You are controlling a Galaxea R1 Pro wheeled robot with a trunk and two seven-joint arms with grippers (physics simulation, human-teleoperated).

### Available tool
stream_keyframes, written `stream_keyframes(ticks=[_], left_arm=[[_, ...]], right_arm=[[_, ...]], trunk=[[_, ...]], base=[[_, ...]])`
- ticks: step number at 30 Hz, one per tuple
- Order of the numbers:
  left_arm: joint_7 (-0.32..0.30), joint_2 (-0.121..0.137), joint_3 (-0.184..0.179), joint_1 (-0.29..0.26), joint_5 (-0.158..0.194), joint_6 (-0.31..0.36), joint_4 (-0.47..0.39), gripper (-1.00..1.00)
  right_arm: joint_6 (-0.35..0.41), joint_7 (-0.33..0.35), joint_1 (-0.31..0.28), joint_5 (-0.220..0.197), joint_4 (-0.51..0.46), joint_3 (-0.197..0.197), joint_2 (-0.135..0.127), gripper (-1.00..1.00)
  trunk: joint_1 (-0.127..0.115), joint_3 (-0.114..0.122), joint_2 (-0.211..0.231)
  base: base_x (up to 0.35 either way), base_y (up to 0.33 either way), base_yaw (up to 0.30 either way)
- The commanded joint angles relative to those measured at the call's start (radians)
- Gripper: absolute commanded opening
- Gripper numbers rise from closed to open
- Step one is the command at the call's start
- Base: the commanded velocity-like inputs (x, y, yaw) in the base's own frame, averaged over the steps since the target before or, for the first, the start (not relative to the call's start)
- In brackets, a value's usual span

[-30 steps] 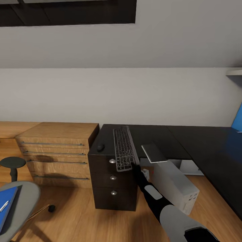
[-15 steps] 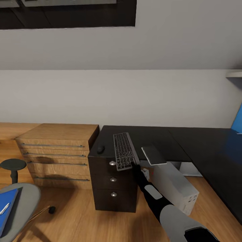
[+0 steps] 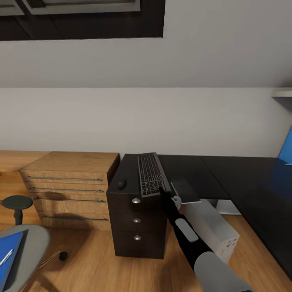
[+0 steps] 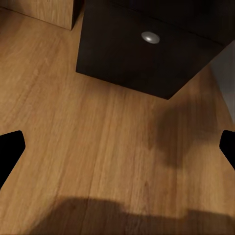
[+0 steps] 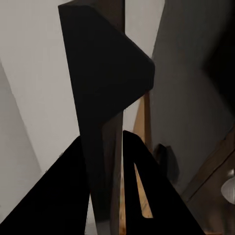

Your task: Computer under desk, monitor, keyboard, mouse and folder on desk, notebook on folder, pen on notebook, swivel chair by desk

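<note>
The keyboard [image 3: 150, 174] lies lengthwise over the left end of the black desk [image 3: 239, 174], its near end at the front edge. My right gripper [image 3: 164, 192] is shut on that near end. In the right wrist view the keyboard [image 5: 103, 73] stands edge-on between the two black fingers [image 5: 131, 161]. The small dark mouse [image 3: 121, 184] sits on the desk left of the keyboard. The pale computer [image 3: 215, 229] lies under the desk. At bottom left, the swivel chair [image 3: 34, 243] carries the blue folder [image 3: 8, 255] and the pen [image 3: 5, 258]. My left gripper [image 4: 117, 147] hangs open over the floor.
A flat grey panel [image 3: 185, 189] sits at the desk's front edge right of my right gripper. The black drawer unit [image 3: 137, 227] holds up the desk's left end, with a light-wood dresser [image 3: 69, 182] beside it. A blue wall panel [image 3: 286, 148] shows far right.
The right gripper has carried the keyboard further in over the desk; its near end no longer overhangs the drawer front. The head view has shifted a little too.
</note>
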Motion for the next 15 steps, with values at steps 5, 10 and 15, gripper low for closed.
stream_keyframes(ticks=[5,10,15], left_arm=[[0.004,0.001,-0.002,-0.001,0.011,-0.008,-0.001,1.0],[0.006,0.001,0.002,-0.001,0.011,-0.009,-0.001,1.0],[0.009,0.002,0.019,-0.001,0.016,-0.009,-0.001,1.0]], right_arm=[[0.006,-0.046,0.062,-0.011,-0.137,0.001,0.0,-1.0],[0.009,-0.26,0.229,-0.016,-0.498,0.002,-0.036,-1.0],[0.01,-0.459,0.384,-0.022,-0.854,0.002,-0.048,-1.0]], trunk=[[-0.019,0.015,0.035],[-0.038,0.031,0.07],[-0.058,0.046,0.105]], base=[[0.0,0.0,0.0],[0.0,0.0,0.0],[0.0,0.0,0.0]])
